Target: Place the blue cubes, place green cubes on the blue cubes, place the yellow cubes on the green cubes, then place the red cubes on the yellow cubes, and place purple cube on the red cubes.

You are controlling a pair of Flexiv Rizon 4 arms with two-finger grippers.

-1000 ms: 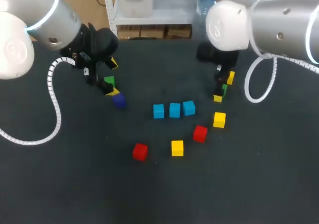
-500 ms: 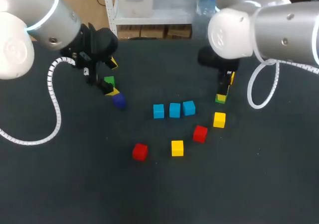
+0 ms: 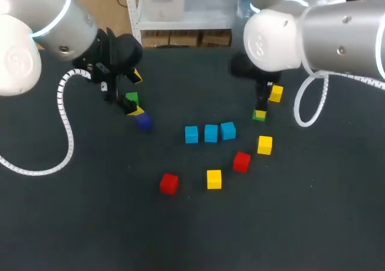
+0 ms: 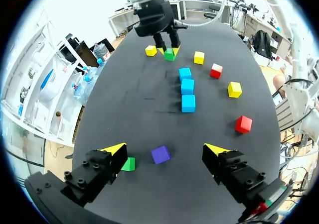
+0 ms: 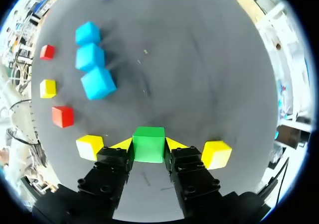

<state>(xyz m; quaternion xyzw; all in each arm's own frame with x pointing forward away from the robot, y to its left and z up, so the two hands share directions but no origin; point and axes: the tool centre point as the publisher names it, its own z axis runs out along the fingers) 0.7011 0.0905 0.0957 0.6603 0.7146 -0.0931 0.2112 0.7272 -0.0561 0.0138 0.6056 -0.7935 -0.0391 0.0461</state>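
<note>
My right gripper (image 3: 260, 111) is shut on a green cube (image 5: 148, 143), held low over the table behind the row of three blue cubes (image 3: 210, 133). A yellow cube (image 3: 276, 93) lies just to its right. Two more yellow cubes (image 3: 264, 144) (image 3: 214, 179) and two red cubes (image 3: 242, 161) (image 3: 169, 183) lie in front of the blue row. At the left, my left gripper (image 4: 165, 149) stands open above a second green cube (image 4: 128, 164) and the purple cube (image 4: 160, 155), touching neither.
The dark table (image 3: 90, 223) has free room across its front and at the far right. The loose cubes cluster around the middle.
My right gripper has shut on the green cube and carried it slightly to the left, away from the yellow cube beside it. The left arm has not moved.
</note>
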